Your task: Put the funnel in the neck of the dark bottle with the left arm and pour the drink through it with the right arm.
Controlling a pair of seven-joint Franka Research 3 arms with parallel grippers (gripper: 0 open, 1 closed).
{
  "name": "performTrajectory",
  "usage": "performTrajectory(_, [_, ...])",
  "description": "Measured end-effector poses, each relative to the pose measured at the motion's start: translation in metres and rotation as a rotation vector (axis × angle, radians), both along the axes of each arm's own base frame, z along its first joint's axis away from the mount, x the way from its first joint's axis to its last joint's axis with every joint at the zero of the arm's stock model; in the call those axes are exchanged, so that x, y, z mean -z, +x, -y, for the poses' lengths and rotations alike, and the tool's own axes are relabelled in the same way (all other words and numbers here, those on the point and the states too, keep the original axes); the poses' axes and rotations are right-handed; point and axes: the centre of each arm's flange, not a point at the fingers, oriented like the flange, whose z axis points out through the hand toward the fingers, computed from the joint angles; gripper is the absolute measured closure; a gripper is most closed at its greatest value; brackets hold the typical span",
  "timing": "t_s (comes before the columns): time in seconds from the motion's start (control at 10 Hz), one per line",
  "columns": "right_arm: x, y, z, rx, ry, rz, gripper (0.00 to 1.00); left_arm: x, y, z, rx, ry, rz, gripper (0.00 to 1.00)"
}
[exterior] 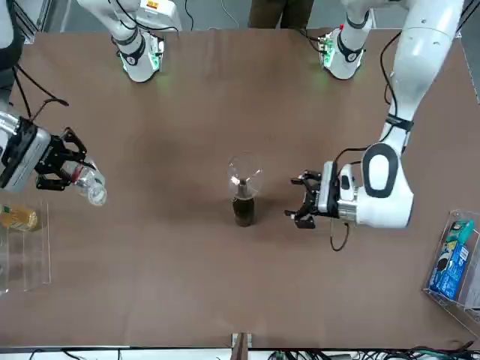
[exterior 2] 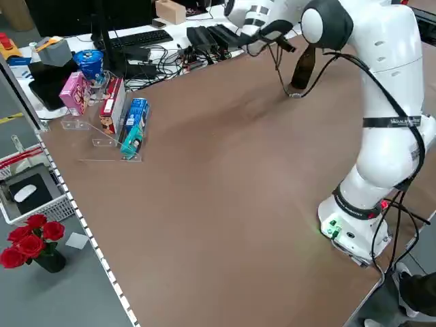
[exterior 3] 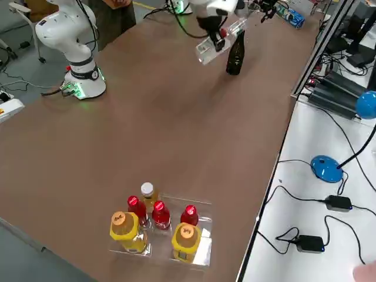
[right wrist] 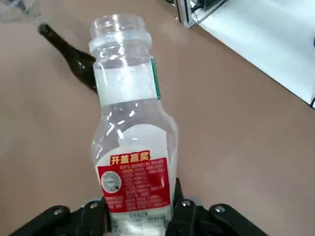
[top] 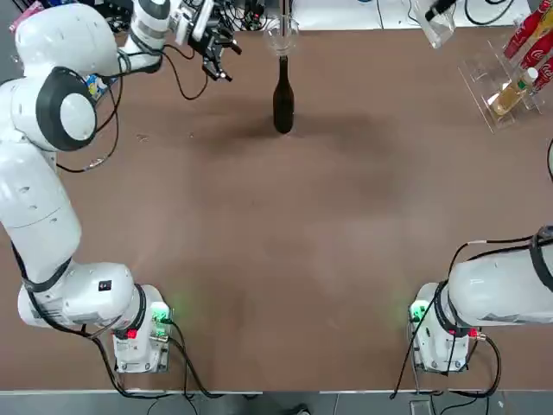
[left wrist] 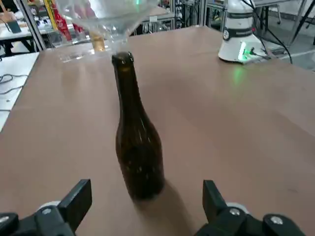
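Right gripper (right wrist: 140,216) pinched on the drink (right wrist: 130,132), a clear plastic bottle with no cap on its mouth, gripped low on the body near the red label. Held tilted off the table, out toward the robot's right edge, well apart from the dark bottle (exterior: 244,208). Seen in the front view as right gripper (exterior: 64,169) with the bottle (exterior: 90,184) slanting away from the fingers.

Left gripper (exterior: 296,202) spread wide, holding nothing, level with the table and just beside the dark bottle on the robot's left. Fingers (left wrist: 76,196) apart on either side of the bottle's base in the wrist view, not touching it.

Dark bottle upright near the far middle of the table (top: 276,259). Funnel (exterior: 244,174) seated in its neck, wide clear rim up.
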Motion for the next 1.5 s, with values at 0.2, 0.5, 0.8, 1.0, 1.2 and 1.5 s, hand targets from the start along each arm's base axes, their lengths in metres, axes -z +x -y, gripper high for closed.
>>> performTrajectory(0.2, [0.038, -0.013, 0.047, -0.108, 0.08, 0.081, 0.56, -0.002, 0.008, -0.056, -0.053, 0.106, -0.04, 0.0])
performTrajectory(0.5, [0.101, -0.043, 0.102, -0.261, 0.209, 0.263, 0.56, -0.009, 0.013, -0.096, -0.159, 0.238, -0.133, 0.0])
performTrajectory(0.8, [0.155, -0.075, 0.128, -0.386, 0.368, 0.395, 0.56, -0.027, 0.016, -0.115, -0.341, 0.408, -0.283, 0.0])
performTrajectory(1.0, [0.208, -0.086, 0.131, -0.457, 0.493, 0.466, 0.56, -0.046, 0.017, -0.124, -0.459, 0.501, -0.346, 0.0])
performTrajectory(1.2, [0.273, -0.095, 0.125, -0.522, 0.602, 0.488, 0.57, -0.066, 0.017, -0.129, -0.564, 0.575, -0.387, 0.0])
performTrajectory(1.5, [0.355, -0.128, 0.134, -0.476, 0.76, 0.457, 0.57, -0.092, 0.014, -0.132, -0.791, 0.721, -0.475, 0.0])
